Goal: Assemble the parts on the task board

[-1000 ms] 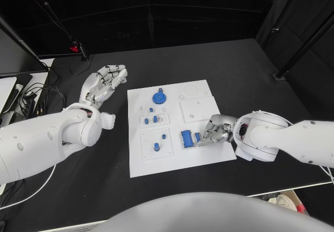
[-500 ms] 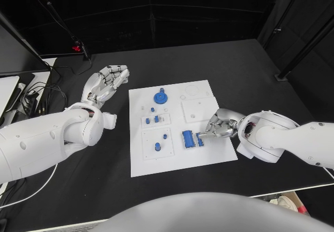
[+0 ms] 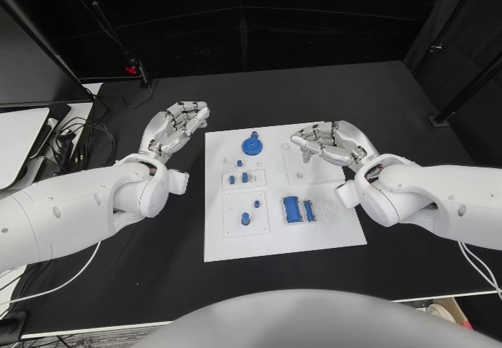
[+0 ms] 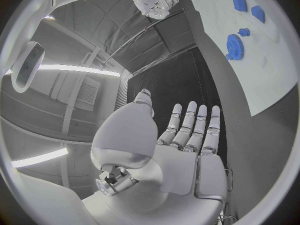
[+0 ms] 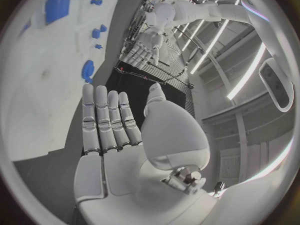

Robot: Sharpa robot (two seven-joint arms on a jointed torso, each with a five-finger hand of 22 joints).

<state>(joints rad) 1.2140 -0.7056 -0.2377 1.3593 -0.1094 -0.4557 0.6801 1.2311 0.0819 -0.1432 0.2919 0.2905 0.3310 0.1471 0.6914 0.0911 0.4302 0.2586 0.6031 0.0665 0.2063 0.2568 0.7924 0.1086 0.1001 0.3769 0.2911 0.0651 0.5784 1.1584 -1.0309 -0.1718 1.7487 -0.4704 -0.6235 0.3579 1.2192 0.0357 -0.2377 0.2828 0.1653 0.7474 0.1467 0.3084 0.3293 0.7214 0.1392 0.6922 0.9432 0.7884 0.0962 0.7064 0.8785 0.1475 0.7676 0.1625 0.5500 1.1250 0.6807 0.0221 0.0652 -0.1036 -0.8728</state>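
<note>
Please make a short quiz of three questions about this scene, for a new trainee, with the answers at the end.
1. True or false: the right hand holds a blue part.
2. Which hand is over the task board? A) the left hand B) the right hand C) both
3. Fill in: the blue gear lies near the board's ____ edge, as seen from the robot.

Key:
1. False. Its fingers are spread and it holds nothing.
2. B. The left hand is over the black table, beside the board.
3. Far. The two rectangular blue blocks lie side by side, nearer to the robot.
</note>
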